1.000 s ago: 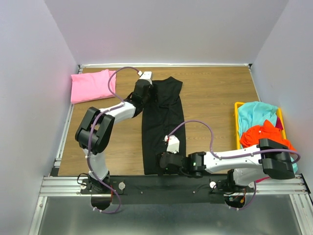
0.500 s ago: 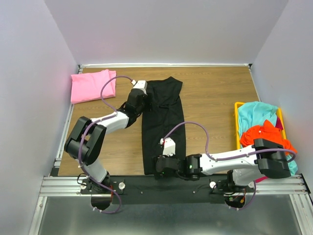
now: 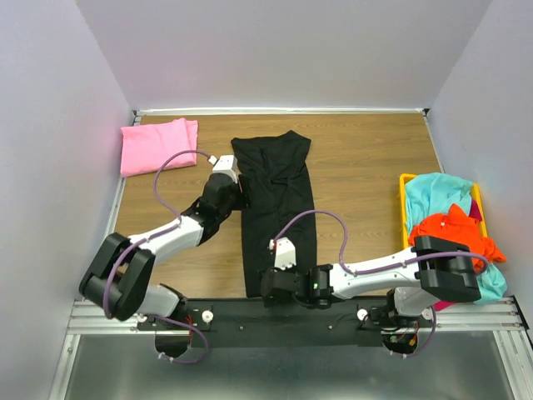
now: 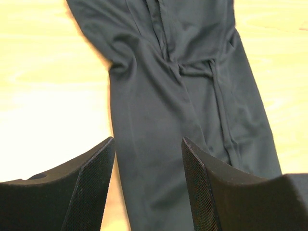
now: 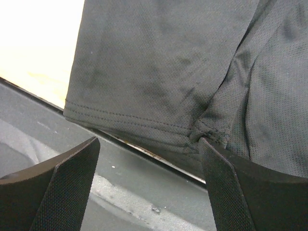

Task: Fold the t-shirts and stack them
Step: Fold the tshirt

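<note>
Right wrist view shows what the top view hides: right gripper (image 5: pixel 149 142) jaws apart, empty, over the hem of the black cloth t-shirt (image 5: pixel 159 72). Left wrist view: left gripper (image 4: pixel 147 142) jaws apart, empty, above the shirt. Top view: folded pink t-shirt (image 3: pixel 156 146) at 10 o'clock; yellow plastic bin (image 3: pixel 403 212) at 3 o'clock holds a teal shirt (image 3: pixel 437 193) and an orange shirt (image 3: pixel 450 229).

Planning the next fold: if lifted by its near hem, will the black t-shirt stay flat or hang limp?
Probably limp: the black t-shirt lies in soft creases. Its thin mesh weave suggests little weight, so a push would likely bunch it.
</note>
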